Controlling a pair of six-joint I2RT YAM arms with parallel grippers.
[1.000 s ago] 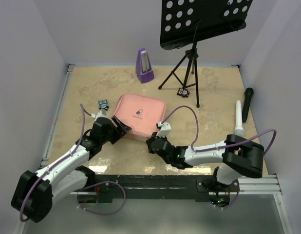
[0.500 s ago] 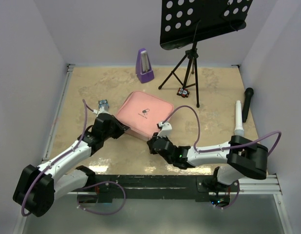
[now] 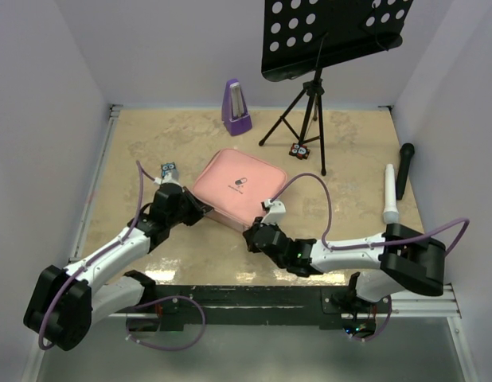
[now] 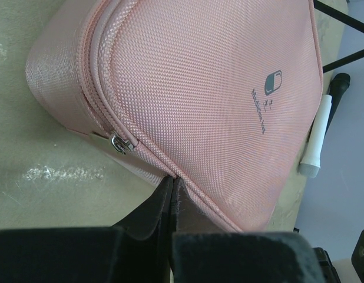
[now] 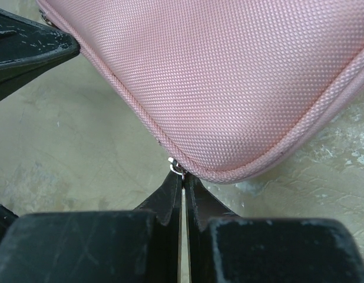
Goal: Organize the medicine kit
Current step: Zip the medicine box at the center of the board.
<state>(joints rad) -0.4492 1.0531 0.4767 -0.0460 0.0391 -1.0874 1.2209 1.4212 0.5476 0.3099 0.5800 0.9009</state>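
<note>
Near, lower half of the top view: both hands meet the medicine kit [image 5: 241, 76] at its near edges.

Right hand [image 5: 182, 177]: fingers pinched to a hairline gap, with a small metal zip pull [image 5: 175, 164] at their tips. It looks gripped.

Left hand [image 4: 172, 183]: fingers pressed together against the lid piping. Cannot tell whether any fabric is caught. A second slider [image 4: 121, 142] hangs free just to the left of the fingers.

Kit: centre of the top view, flat on the counter [image 3: 150, 143], turned corner-on and partly unzipped.

Handling, as a judgement: woven fabric shell, soft with padded sides, and probably light. It will likely slide or swivel on the smooth counter when tugged. The best holds are the zip pulls, with the other hand bracing a corner. The piping is too thin to grip securely. Not fragile.

Writing: pill logo [image 4: 273, 82] on the lid, with one line of small print beside it, not legible.

Far: a patterned packet [image 3: 168, 169] left of the kit, and a purple metronome [image 3: 236, 107] at upper centre. No text is readable on either.
</note>
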